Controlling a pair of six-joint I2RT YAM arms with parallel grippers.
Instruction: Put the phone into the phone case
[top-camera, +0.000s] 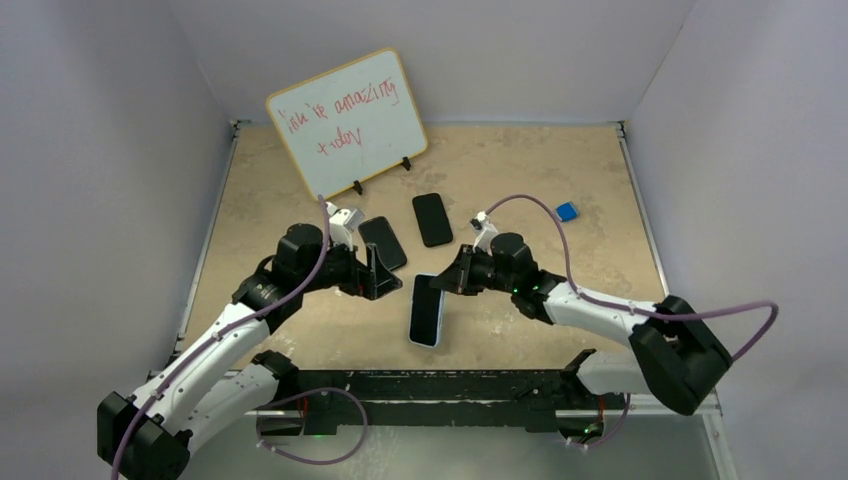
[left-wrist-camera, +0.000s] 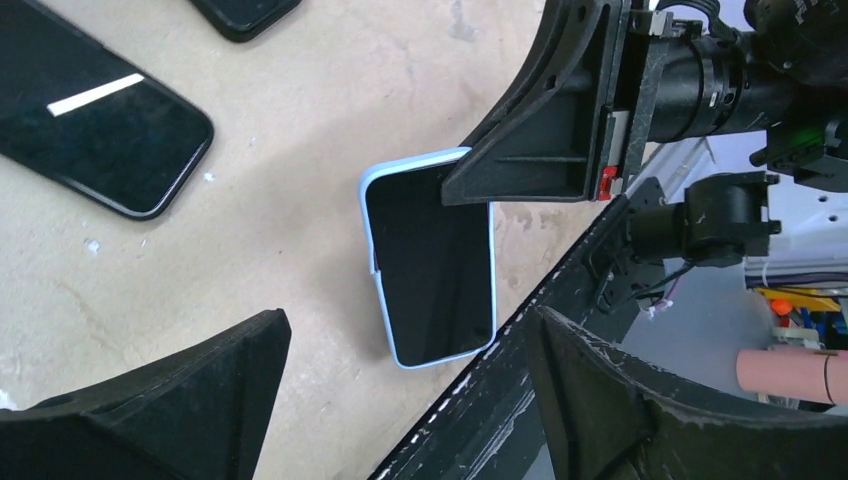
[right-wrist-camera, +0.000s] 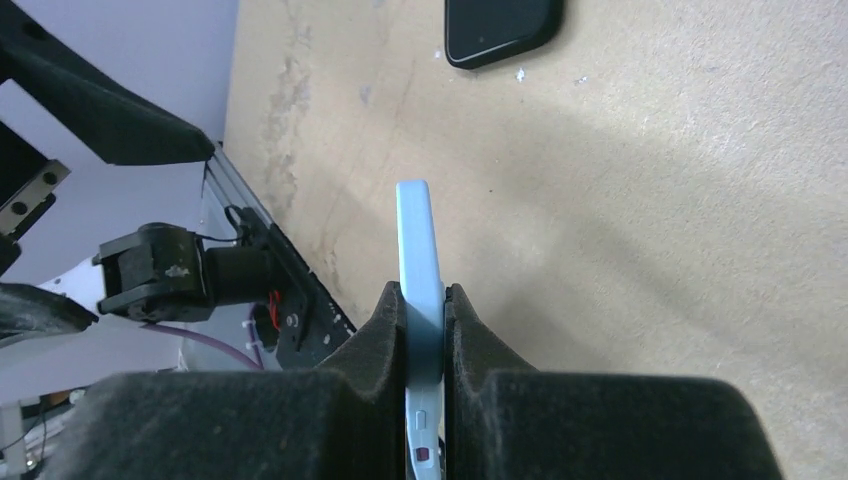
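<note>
Top external, from above: finds the light-blue phone case well in front of the whiteboard, toward the arm bases, pinched at its whiteboard-facing end by the right gripper. Cannot tell whether the free end touches the table.

Right wrist: shows the phone case edge-on, squeezed tight between the right gripper fingers.

Left wrist: shows a dark face inside the blue rim of the phone case; cannot tell whether screen or bare lining. Shows the left gripper spread wide and grasping nothing.

Back on top: places the left gripper in front of the whiteboard. Places the left black phone and the right black phone flat, just in front of the whiteboard. Places a small blue object far to the whiteboard's right.
</note>
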